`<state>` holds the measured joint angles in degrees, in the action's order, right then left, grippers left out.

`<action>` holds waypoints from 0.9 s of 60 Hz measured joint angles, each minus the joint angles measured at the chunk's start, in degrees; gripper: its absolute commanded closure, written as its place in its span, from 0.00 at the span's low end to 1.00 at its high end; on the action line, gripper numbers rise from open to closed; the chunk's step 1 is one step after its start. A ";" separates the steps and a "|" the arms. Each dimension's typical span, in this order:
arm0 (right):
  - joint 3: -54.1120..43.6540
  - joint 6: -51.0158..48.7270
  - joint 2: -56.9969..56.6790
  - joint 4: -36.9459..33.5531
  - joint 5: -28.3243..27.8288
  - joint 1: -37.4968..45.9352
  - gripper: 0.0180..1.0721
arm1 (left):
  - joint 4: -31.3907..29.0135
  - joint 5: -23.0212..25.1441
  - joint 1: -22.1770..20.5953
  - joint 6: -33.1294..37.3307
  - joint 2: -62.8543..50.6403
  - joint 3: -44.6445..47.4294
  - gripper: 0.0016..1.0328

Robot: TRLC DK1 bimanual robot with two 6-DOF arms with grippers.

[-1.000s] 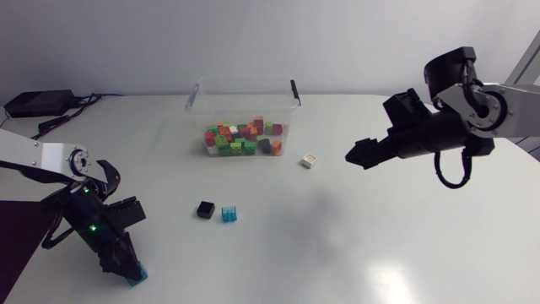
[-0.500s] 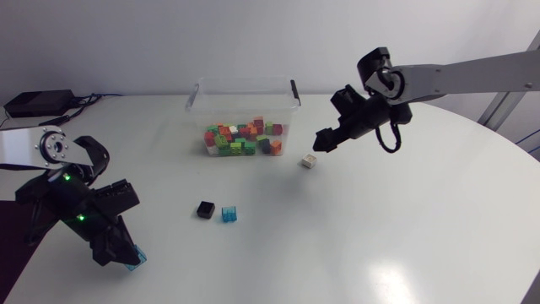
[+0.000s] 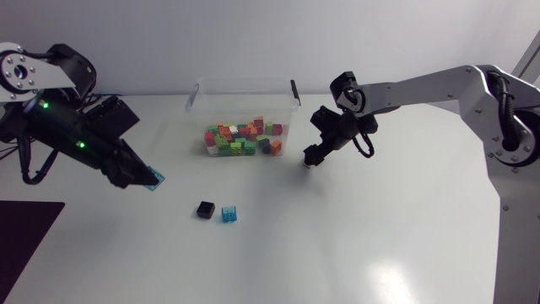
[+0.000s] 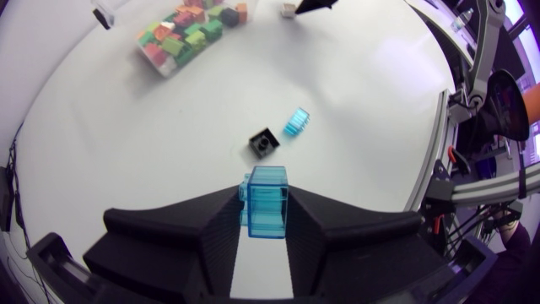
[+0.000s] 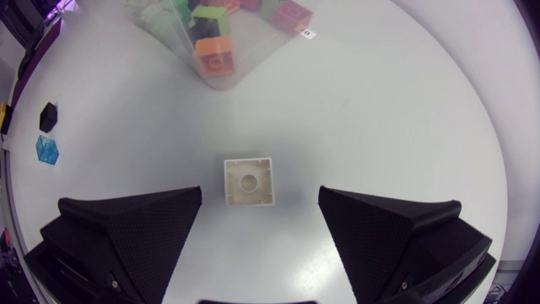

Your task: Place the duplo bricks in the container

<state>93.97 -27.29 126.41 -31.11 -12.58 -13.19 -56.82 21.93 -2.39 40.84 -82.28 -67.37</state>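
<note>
My left gripper is shut on a clear blue brick and holds it above the table, left of the container. The clear container at the back holds several coloured bricks. My right gripper stands open just over a white brick, which lies on the table between the fingers without touching them; in the head view the gripper hides it. A black brick and a second clear blue brick lie side by side on the table.
A black box with cables sits at the table's back left. The white table stretches wide in front and to the right.
The left arm lifted the clear blue brick off the table's front left and carried it up toward the container. The right arm swung in from the right down over the white brick.
</note>
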 measured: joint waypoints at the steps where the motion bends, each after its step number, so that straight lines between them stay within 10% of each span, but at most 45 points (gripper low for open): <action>1: 0.00 0.00 0.11 -0.02 0.00 -0.13 0.07 | 0.48 0.09 0.00 -0.44 -0.20 -0.46 0.79; 27: 2.80 -1.97 3.30 0.00 3.69 -1.03 0.21 | 17.97 0.35 -0.87 -14.49 -2.80 -6.64 0.78; 54: 8.72 -2.99 5.95 -6.05 3.80 -2.08 0.70 | 28.81 -0.13 -1.09 -24.79 -6.69 -11.13 0.78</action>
<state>102.69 -30.28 132.35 -37.17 -8.78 -15.27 -28.01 21.80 -3.49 16.05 -88.97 -78.50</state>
